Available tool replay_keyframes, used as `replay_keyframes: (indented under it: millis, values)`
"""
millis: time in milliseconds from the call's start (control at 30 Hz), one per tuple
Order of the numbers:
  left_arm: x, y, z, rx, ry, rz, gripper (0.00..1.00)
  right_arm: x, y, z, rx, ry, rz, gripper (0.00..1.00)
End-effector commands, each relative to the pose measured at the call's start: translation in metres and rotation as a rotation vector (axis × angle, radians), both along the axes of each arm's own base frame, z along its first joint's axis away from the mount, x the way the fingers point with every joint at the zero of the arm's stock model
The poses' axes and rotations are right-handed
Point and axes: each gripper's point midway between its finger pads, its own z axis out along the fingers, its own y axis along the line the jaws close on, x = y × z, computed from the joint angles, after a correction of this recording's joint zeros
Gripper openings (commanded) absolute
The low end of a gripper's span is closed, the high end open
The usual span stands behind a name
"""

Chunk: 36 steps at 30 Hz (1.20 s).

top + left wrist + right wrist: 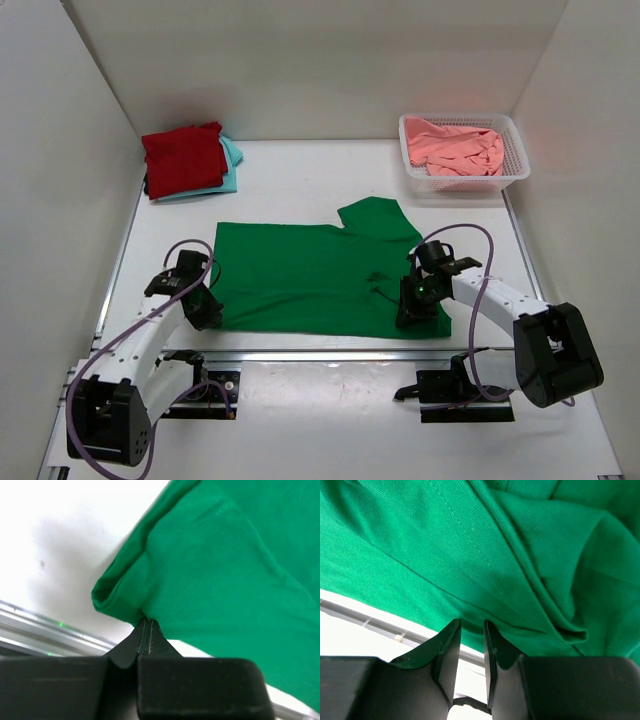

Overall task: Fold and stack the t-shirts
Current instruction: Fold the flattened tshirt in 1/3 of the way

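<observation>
The green t-shirt (310, 275) lies spread flat mid-table, long side running L to R. One sleeve (375, 215) pokes out toward the far side. Its near edge sits just inside the metal rail (300, 353) at the front of the table.

I've got the left gripper (207, 308) at the shirt's near-left corner. On the L wrist cam its fingers (131, 647) are pressed tight together w/ the cloth corner nipped at the tips. The fabric is doubled over into a small rolled fold just above them.

The right gripper (413, 312) is down on the near-right part of the shirt, by the hem. On the R wrist cam its fingers (449, 650) stand a narrow slit apart, w/ wrinkled green cloth bunched right in front of and beside them. I can't tell if any cloth is actually caught between them.

In the far-left corner a folded dark red t-shirt (183, 158) sits on top of a pale turquoise t-shirt (233, 158). Only the turq. edge shows, on the right and near sides. In the far-right corner is a white mesh basket (515, 170) w/ a salmon pink t-shirt (455, 148) crumpled inside. Everything sits on a white table (300, 190) w/ white walls on 3 sides.
</observation>
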Motion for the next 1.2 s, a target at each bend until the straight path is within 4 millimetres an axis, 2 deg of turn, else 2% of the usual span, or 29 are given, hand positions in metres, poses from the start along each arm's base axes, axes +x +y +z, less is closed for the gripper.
replay_keyframes:
  millis: [0, 100, 133, 167, 233, 300, 333, 400, 500, 567, 733, 833, 900, 1000, 1100, 1167]
  values:
    - [-0.017, 0.002, 0.003, 0.025, 0.057, 0.022, 0.00, 0.003, -0.001, 0.003, -0.004, -0.011, 0.025, 0.23]
    - [-0.019, 0.006, 0.008, 0.039, 0.075, 0.025, 0.02, 0.004, 0.000, 0.001, -0.003, -0.012, 0.033, 0.23]
    - [-0.021, 0.007, 0.011, 0.045, 0.083, 0.027, 0.13, 0.007, 0.000, 0.004, -0.002, -0.020, 0.031, 0.23]
    - [-0.022, 0.007, 0.013, 0.047, 0.086, 0.035, 0.19, 0.005, 0.000, 0.003, -0.011, -0.006, 0.038, 0.23]
    - [-0.023, 0.005, 0.021, 0.037, 0.068, 0.042, 0.52, 0.009, 0.000, 0.005, -0.008, -0.014, 0.035, 0.23]
    - [-0.020, 0.006, 0.031, 0.016, 0.035, 0.082, 0.68, 0.011, 0.000, 0.008, -0.019, -0.011, 0.039, 0.23]
    - [-0.016, 0.007, 0.037, -0.007, 0.005, 0.102, 0.71, 0.014, 0.000, 0.012, -0.018, -0.016, 0.047, 0.23]
    - [-0.010, 0.006, 0.043, -0.044, -0.029, 0.129, 0.70, 0.022, -0.001, 0.022, -0.032, -0.040, 0.044, 0.23]
    - [0.009, -0.008, 0.048, -0.096, -0.090, 0.104, 0.69, 0.039, 0.002, 0.038, -0.049, -0.096, 0.057, 0.23]
    - [0.032, -0.019, 0.047, -0.122, -0.135, 0.089, 0.68, 0.055, 0.005, 0.046, -0.045, -0.135, 0.057, 0.23]
    - [0.065, -0.021, 0.032, -0.085, -0.159, 0.046, 0.65, 0.079, 0.015, 0.036, -0.053, -0.181, 0.047, 0.23]
    - [0.075, -0.017, 0.019, -0.018, -0.118, 0.003, 0.67, 0.075, 0.012, 0.017, -0.069, -0.153, 0.018, 0.23]
    - [0.066, -0.016, 0.006, 0.008, -0.047, -0.032, 0.67, 0.063, 0.010, 0.005, -0.091, -0.106, 0.013, 0.23]
    - [0.051, -0.012, -0.005, 0.009, 0.003, -0.028, 0.66, 0.048, 0.013, -0.001, -0.121, -0.069, 0.034, 0.23]
    - [0.039, -0.012, -0.008, -0.022, -0.006, -0.023, 0.64, 0.037, 0.015, -0.003, -0.115, -0.050, 0.029, 0.23]
    - [0.027, -0.009, -0.015, -0.027, 0.009, -0.020, 0.64, 0.039, 0.012, -0.006, -0.117, -0.047, 0.015, 0.23]
